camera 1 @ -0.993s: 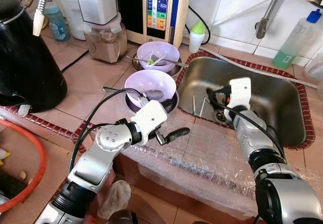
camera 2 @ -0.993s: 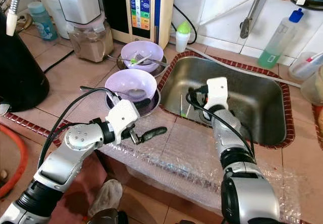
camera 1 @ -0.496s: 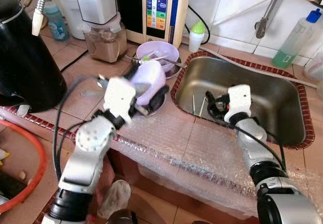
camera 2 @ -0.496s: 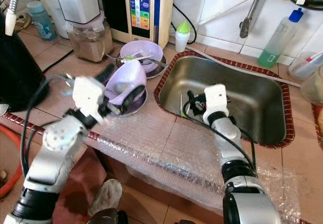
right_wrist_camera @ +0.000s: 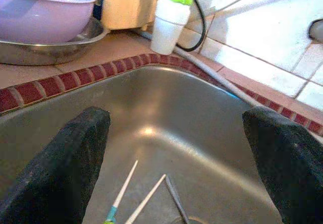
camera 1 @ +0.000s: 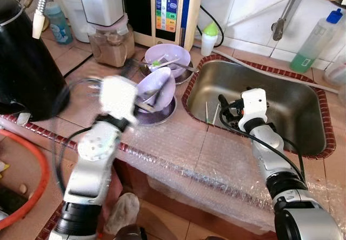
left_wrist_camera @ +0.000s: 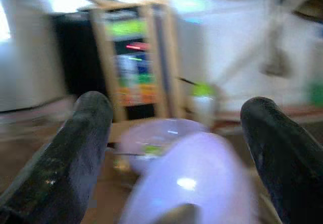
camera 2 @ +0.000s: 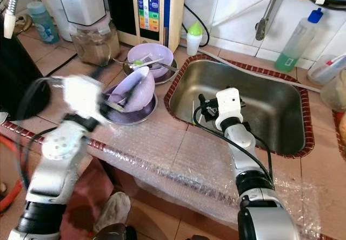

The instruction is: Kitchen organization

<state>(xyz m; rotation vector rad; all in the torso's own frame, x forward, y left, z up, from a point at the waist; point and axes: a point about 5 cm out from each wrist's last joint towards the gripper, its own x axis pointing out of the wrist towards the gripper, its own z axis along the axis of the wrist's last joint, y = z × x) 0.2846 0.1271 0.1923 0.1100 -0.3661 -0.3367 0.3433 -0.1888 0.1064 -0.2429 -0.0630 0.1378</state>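
Observation:
A lilac bowl stands tipped on its edge on a dark plate, with a spoon in it. My left gripper is blurred beside this bowl. In the left wrist view its fingers are spread open with the bowl between and beyond them, touching neither. A second lilac bowl holding utensils sits behind on a metal dish. My right gripper hangs open in the steel sink, above thin sticks on the sink floor.
A black kettle stands at the left, a blender jar and a water purifier at the back. A green-capped white bottle and a green-liquid bottle flank the sink. Bubble wrap covers the counter's front edge.
My left arm swung from the counter's front edge up to the near bowl. That bowl lay flat on its plate and now stands tipped up. The right gripper barely moved.

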